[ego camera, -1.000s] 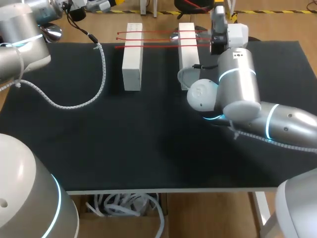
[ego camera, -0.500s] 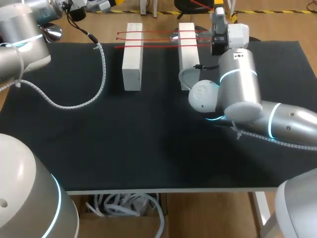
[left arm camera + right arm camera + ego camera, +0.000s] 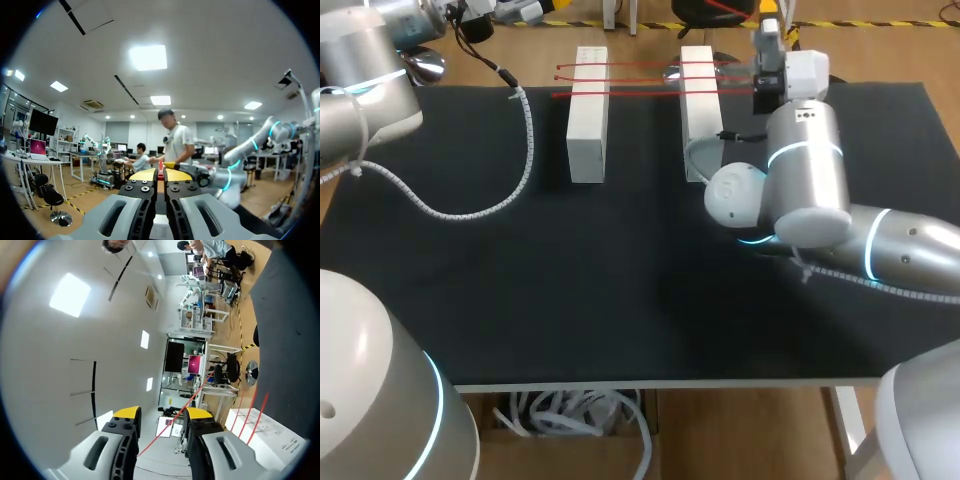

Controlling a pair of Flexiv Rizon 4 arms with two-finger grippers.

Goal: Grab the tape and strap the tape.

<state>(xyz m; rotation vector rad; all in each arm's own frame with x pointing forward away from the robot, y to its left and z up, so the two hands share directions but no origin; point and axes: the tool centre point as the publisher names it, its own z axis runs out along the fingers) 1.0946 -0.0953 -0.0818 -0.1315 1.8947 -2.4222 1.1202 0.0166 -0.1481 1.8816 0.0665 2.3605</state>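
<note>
**Left gripper clamped on tape end, right gripper open around a strand**

- Our left arm [image 3: 360,90] sits at the far left corner of the black table mat [image 3: 570,280]. Its gripper shows only partly in the head view.
- In the left wrist view, the left gripper [image 3: 160,176] has its yellow tips almost together. A sliver of red tape [image 3: 160,171] is pinched between them, so it's closed on the tape.
- A spiral-wrapped cable [image 3: 525,150] curves from the left arm across the mat, looping back to the arm's wrist.
- Two white blocks stand side by side at the back of the mat, the left one and the right white block [image 3: 696,110], with a gap between them.
- In the head view, three strands of the red tape [image 3: 630,93] run across the tops of both blocks. They overhang the left block slightly and carry on past the right one.
- Our right arm [image 3: 800,170] reaches up just beside the right block. The right gripper [image 3: 768,40] is at the mat's back edge, at the strands' right ends.
- In the right wrist view, the right gripper [image 3: 162,415] has its fingers apart. One tape strand [image 3: 170,419] runs diagonally through the gap. We can't confirm both fingers touch it, so we call it open.
- Also in that view, a white block with red strands over it lies beside the gripper.
</note>
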